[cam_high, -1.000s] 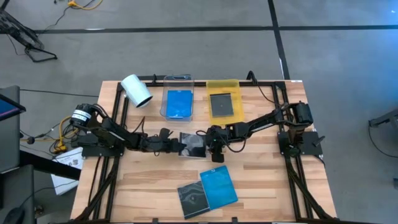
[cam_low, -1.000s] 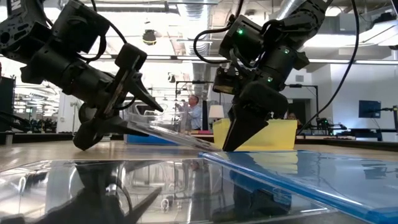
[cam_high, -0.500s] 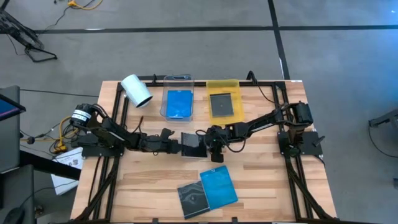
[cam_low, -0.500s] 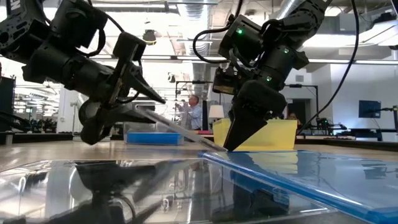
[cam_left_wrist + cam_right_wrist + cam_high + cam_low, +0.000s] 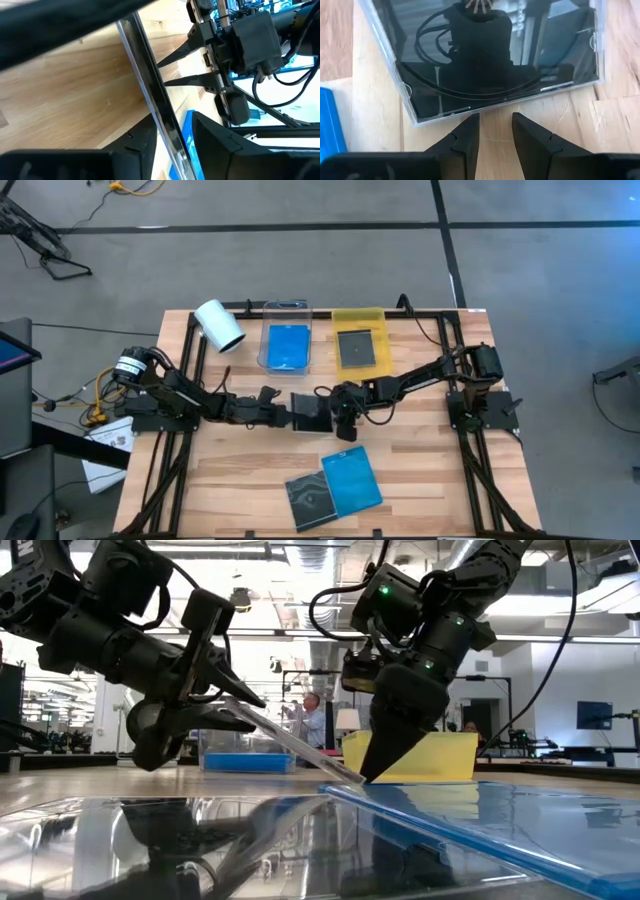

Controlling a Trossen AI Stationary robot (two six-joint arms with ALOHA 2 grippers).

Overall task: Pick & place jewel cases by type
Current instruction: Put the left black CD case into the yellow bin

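Observation:
A dark jewel case (image 5: 310, 412) in clear plastic stands tilted at the table's middle, between my two grippers. My left gripper (image 5: 287, 415) is shut on its raised left edge. My right gripper (image 5: 334, 413) points down at the case's lower right edge, fingers a little apart with nothing between them. A blue jewel case (image 5: 288, 346) lies in the clear tray (image 5: 287, 308). A dark one (image 5: 360, 347) lies in the yellow tray (image 5: 358, 318). Another dark case (image 5: 308, 500) and a blue case (image 5: 352, 478) lie flat near the front edge. My left gripper pinches the case's raised left edge (image 5: 161, 116) between its two fingers, coming nearly level from the table's left. The case slopes down from the fingers (image 5: 238, 692) toward the right, and its lower edge (image 5: 352, 777) rests on the table. My right gripper stands from above with both fingertips (image 5: 470, 122) against the case's lower right edge (image 5: 485, 107), where that edge meets the table. It clasps nothing.
A white roll (image 5: 220, 325) lies at the far left corner. The two trays stand side by side along the far edge. Bare wood (image 5: 240, 470) lies to the left of the two front cases.
My left gripper has narrowed its fingers onto the case's left edge and tipped a little. The case's left edge has risen, so it slopes more steeply. Its right edge has stayed on the table at my right gripper's fingertips.

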